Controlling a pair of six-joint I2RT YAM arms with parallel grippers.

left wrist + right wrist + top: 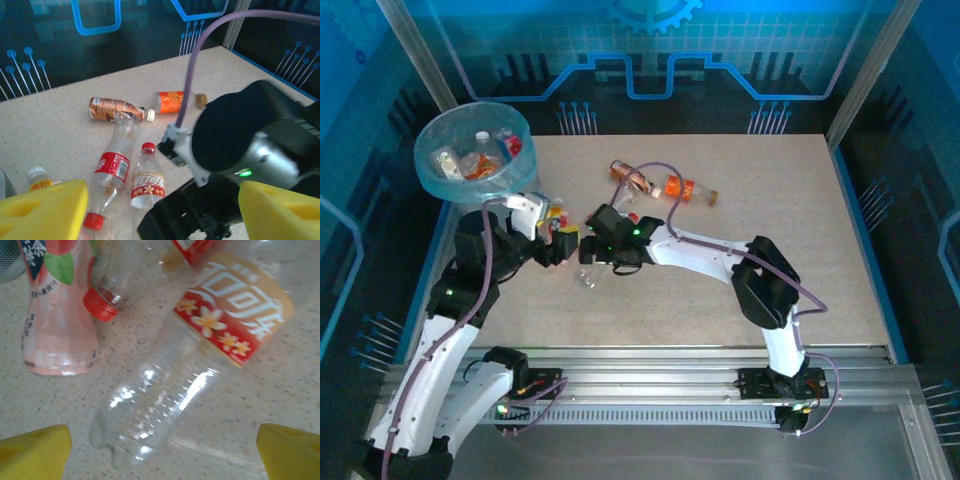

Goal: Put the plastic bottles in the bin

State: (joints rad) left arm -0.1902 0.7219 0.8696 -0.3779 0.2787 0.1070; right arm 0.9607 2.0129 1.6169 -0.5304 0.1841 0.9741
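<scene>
right gripper (162, 454) hung low over the speckled tabletop (290, 390) with its yellow pads spread wide, one at each lower corner of the wrist view, pinching nothing. just ahead of them lay a clear plastic bottle with a red flowered label (200, 365), on its side, base toward the fingers and slanted across the gap. beside it lay a pink-labelled bottle (55, 315) and the red cap (100, 305) of another clear one. left gripper (160, 212) hovered close by, pads likewise apart and empty, facing the right arm's black wrist (235, 130). farther out a crushed brown bottle (112, 108) and an orange bottle (175, 101) lay on the table. the round grey bin with its pale blue-green liner (445, 183) stood at the far left corner, several bottles inside.

the pick looked best done by turning the wrist until the pads squared across the bottle's body, lowering over the label and closing gently, since thin plastic would likely buckle or slip. the crowded wrists also called for care.
</scene>
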